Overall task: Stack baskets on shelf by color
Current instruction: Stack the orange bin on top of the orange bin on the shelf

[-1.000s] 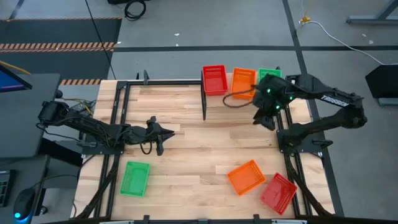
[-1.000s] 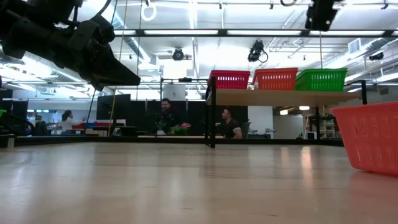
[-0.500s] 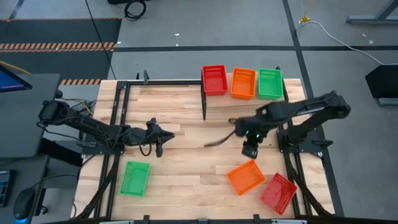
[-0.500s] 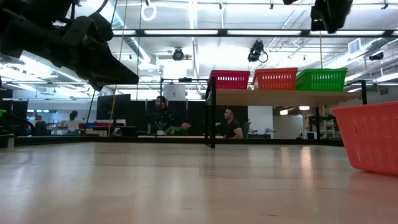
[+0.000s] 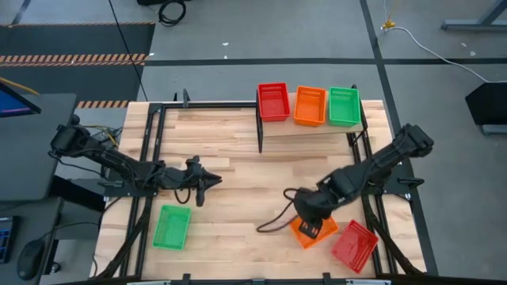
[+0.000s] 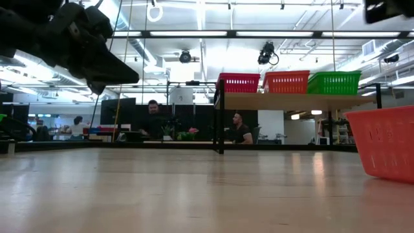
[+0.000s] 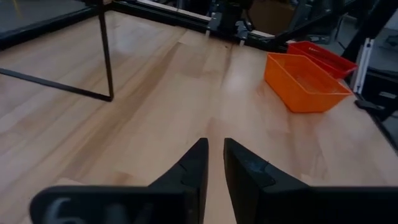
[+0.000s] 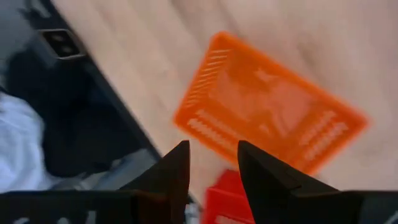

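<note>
On the shelf [image 5: 317,129] at the table's far right, red [image 5: 273,101], orange [image 5: 310,105] and green [image 5: 344,105] baskets stand side by side. A loose orange basket [image 5: 315,231] and a red basket [image 5: 354,245] lie flat near the near right corner. A loose green basket [image 5: 172,226] lies near left. My right gripper [image 8: 214,163] is open and hovers over the loose orange basket [image 8: 267,106], pointing down, with the red basket [image 8: 224,202] beside it. My left gripper [image 7: 213,149] is slightly open and waits above the table's left middle [image 5: 210,180].
The black frame rails [image 5: 150,158] run along both sides of the table, and a black shelf post [image 5: 261,131] stands mid-table. Bare wood [image 5: 245,198] lies between the arms. In the low view, people sit in the room beyond the table, behind the shelf [image 6: 291,101].
My right gripper has swung from over the shelf's green basket toward the table's near edge and gone down. It now hangs over the loose orange basket. The baskets have stayed where they were.
</note>
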Tool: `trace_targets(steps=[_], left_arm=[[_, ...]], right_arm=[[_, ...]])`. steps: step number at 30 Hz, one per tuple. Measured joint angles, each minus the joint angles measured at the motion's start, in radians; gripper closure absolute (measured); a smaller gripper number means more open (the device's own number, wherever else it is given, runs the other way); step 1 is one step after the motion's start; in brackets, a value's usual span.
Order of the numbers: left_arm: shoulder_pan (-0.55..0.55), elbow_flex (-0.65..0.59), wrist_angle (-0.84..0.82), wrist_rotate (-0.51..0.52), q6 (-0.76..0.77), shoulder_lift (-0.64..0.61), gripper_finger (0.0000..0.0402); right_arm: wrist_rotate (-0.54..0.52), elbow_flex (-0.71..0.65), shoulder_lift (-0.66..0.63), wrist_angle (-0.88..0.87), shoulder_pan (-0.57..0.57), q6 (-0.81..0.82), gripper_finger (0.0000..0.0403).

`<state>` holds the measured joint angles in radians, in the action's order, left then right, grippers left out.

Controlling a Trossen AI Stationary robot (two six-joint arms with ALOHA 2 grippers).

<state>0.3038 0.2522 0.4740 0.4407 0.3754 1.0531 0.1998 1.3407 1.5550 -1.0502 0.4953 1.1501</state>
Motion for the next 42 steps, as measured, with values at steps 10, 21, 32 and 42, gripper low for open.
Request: trace_targets(steps=[10,21,32,42], left_arm=[[0.097,0.000,0.001,0.000,0.047,0.000,0.0346],[0.118,0.000,0.052,0.005,0.001,0.000,0.0348],[0.102,0.000,0.083,0.011,-0.047,0.000,0.0344],[0.097,0.000,0.095,0.011,-0.048,0.000,0.0347]], right_arm=[[-0.162,0.001,0.052,0.031,0.117,0.317,0.0262],[-0.077,0.001,0.256,0.221,0.131,0.323,0.0262],[-0.173,0.000,0.265,0.166,0.131,0.362,0.0262],[-0.187,0.001,0.318,0.206,0.131,0.365,0.0262]])
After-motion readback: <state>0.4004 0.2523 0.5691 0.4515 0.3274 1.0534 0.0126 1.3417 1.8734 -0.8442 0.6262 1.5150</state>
